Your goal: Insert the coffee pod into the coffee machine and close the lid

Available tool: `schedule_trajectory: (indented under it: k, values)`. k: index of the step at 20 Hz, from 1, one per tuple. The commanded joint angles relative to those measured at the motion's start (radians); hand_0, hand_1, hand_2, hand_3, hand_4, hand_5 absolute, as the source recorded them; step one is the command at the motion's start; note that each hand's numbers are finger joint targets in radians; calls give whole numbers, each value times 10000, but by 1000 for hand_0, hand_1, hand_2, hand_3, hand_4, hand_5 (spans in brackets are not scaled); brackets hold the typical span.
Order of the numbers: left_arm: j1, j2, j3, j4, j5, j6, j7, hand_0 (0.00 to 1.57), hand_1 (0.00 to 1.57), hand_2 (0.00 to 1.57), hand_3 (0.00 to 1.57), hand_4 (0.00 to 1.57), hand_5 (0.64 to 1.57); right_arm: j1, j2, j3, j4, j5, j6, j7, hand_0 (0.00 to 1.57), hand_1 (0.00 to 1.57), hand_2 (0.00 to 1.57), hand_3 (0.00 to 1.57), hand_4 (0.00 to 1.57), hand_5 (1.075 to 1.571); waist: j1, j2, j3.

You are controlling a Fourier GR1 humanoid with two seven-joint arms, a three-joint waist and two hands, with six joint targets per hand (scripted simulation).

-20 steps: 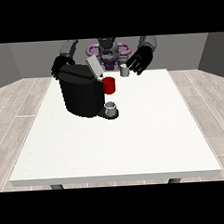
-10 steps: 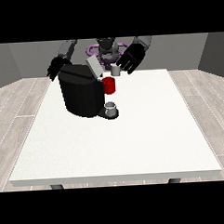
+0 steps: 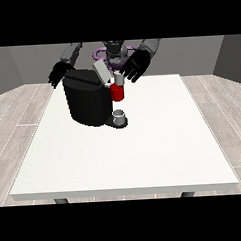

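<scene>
While the coffee machine (image 3: pixel 89 101) stood black and squat on the white surface (image 3: pixel 144 151), toward the far side and left of middle, the front view showed the hand at the view's right (image 3: pixel 135 66) drawn in close to it. Half a second before, that hand had hung a little farther right and higher; a second before, farther out again. It had thus travelled steadily leftward toward the machine's head. Its fingers (image 3: pixel 128 76) were spread and hanging down, holding a small grey cylinder at their tips.

The lid (image 3: pixel 102 72), a pale grey flap, stood raised and tilted at the machine's top, just left of that hand, as it had in both earlier pictures. Below it hung that small grey cylinder, probably the coffee pod (image 3: pixel 119 79), held upright above the red part (image 3: pixel 118 92) of the machine's head. It was not yet seated in its slot. A small grey cup (image 3: pixel 120 115) rested on the machine's base.

The hand at the view's left (image 3: pixel 60 74) stayed behind the machine's far corner, its fingers relaxed and holding nothing, hardly moved over the second.

Judging from this, the pod was not yet placed, and the approaching hand was lining up to put it into the red part, a step not yet done.
</scene>
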Motion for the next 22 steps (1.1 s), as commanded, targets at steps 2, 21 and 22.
schedule_trajectory:
  k: [2, 21, 22]
  values:
    - [-164, 124, 92, 275, -113, 159, -34, 1316, 1316, 1328, 1225, 510, 1571, -301, -25, -65, -449, -137, -44, 336, 0, 0, 0, 0, 512, 1571, -244, 252, -3]
    - [6, 18, 33, 597, -381, 268, -498, 1208, 1208, 1265, 1191, 493, 1571, 259, -33, 126, -691, -43, 76, 121, 0, 0, 0, 0, 445, 1571, -271, 418, -5]
    - [-195, -407, -179, 493, -416, -44, -22, 1221, 1221, 1275, 1199, 488, 1571, -42, 5, -125, -234, -158, -81, 213, 0, 0, 0, 0, 446, 1571, 43, 211, -1]
